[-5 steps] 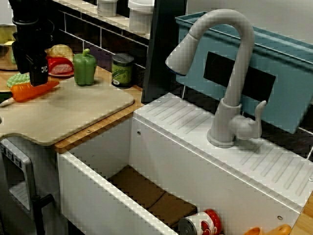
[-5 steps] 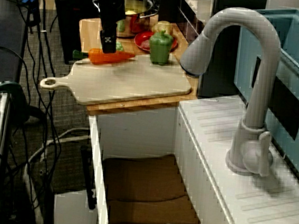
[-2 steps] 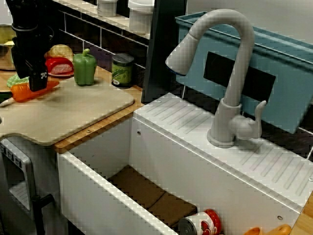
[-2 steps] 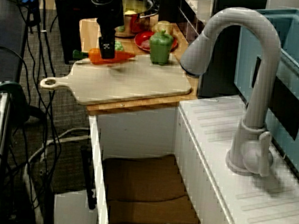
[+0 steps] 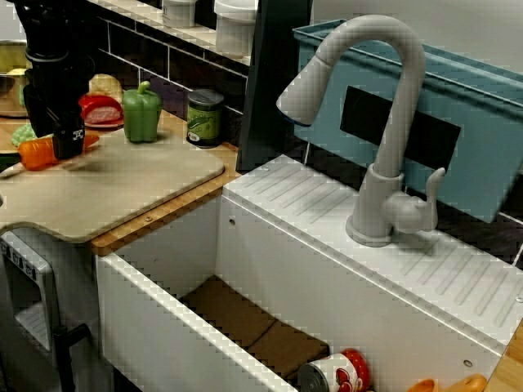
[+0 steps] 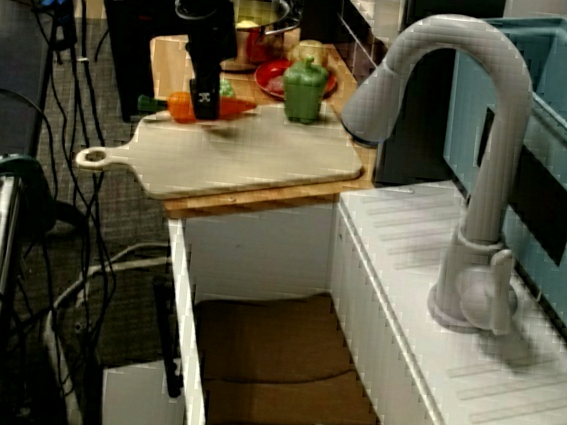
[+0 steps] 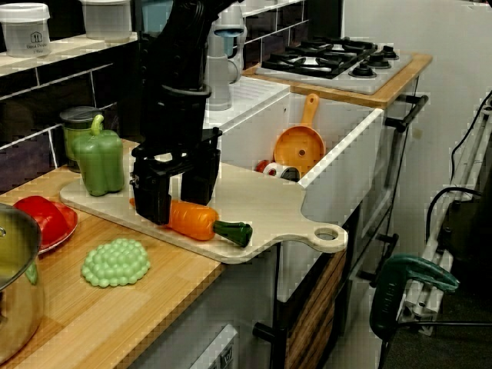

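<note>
At centre left of the view from the counter's end, the toy carrot [image 7: 194, 221] is seen lying on the cutting board [image 7: 265, 206] near its front edge, straddled by the spread fingers of the gripper [image 7: 177, 201]. If pinched off-centre, it could be rolled off the board.

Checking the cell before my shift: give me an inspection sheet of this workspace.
Surface: pale cutting board on a wooden counter, beside the white sink.
Job's things: orange carrot lies near the board's front edge, green stem toward the board's handle.
Clutter: green pepper upright on the board; green grapes, red plate and steel pot on the counter; can and orange utensil in the sink.
Grippers: black gripper stands over the carrot, one finger either side; contact cannot be told.
Cables: loose black cables on the floor beside the counter.
Surroundings: grey faucet; gas hob beyond the sink.
</note>
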Motion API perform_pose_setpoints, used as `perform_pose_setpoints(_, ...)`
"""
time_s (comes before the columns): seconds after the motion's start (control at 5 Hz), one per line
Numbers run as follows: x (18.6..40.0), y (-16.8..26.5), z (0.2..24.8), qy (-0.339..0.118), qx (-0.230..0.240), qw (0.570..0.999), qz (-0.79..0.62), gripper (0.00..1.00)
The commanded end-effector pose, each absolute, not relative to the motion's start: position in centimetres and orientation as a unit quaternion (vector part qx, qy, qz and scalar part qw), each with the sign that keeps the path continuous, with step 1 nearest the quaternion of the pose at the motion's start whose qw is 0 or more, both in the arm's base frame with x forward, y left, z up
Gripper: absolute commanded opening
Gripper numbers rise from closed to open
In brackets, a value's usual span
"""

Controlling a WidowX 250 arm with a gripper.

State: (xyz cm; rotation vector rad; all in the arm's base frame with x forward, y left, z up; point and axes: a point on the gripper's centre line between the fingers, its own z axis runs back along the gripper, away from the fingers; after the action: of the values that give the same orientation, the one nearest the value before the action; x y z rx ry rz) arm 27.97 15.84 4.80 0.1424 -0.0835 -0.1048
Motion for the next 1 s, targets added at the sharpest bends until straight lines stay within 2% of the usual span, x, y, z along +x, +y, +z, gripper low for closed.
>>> perform_pose_setpoints(0.0,28.1,16.0,5.3,-0.045,0.082,0.994,-0.052,1.00)
perform_pose_setpoints(0.2,28.1,16.1,5.4,-0.045,0.079,0.995,-0.048,0.00)
perform_pose_setpoints(0.4,28.0,16.3,5.6,-0.047,0.080,0.994,-0.048,0.00)
perform_pose_setpoints(0.8,28.2,17.0,8.2,-0.055,0.065,0.995,-0.042,0.00)
